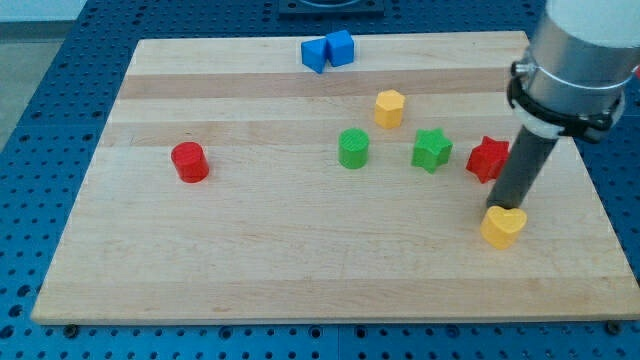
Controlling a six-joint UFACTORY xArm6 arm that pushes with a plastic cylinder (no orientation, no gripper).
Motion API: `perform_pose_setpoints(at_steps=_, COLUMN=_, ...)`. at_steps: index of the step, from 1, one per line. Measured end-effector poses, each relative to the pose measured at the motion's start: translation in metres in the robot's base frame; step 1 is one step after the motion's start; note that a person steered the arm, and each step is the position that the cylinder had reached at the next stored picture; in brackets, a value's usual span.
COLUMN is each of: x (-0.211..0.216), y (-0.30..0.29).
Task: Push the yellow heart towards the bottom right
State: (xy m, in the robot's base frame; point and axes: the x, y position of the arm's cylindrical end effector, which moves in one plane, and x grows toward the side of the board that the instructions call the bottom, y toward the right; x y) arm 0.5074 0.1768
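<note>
The yellow heart (502, 226) lies on the wooden board (300, 260) near the view's right side, below the middle. My rod comes down from the arm at the view's upper right. My tip (497, 207) stands right at the heart's upper left edge, touching or nearly touching it. A red star (487, 158) sits just above the tip, partly hidden by the rod.
A green star (431, 149), a green cylinder (353, 148) and a yellow hexagon block (389, 107) lie in the middle. Two blue blocks (328, 50) sit at the view's top. A red cylinder (189, 161) is at the left. The board's right edge (610, 240) is close to the heart.
</note>
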Motion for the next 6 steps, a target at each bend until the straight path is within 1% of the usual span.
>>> perform_pose_setpoints(at_steps=3, x=0.006, y=-0.006)
perform_pose_setpoints(at_steps=6, x=0.038, y=-0.006)
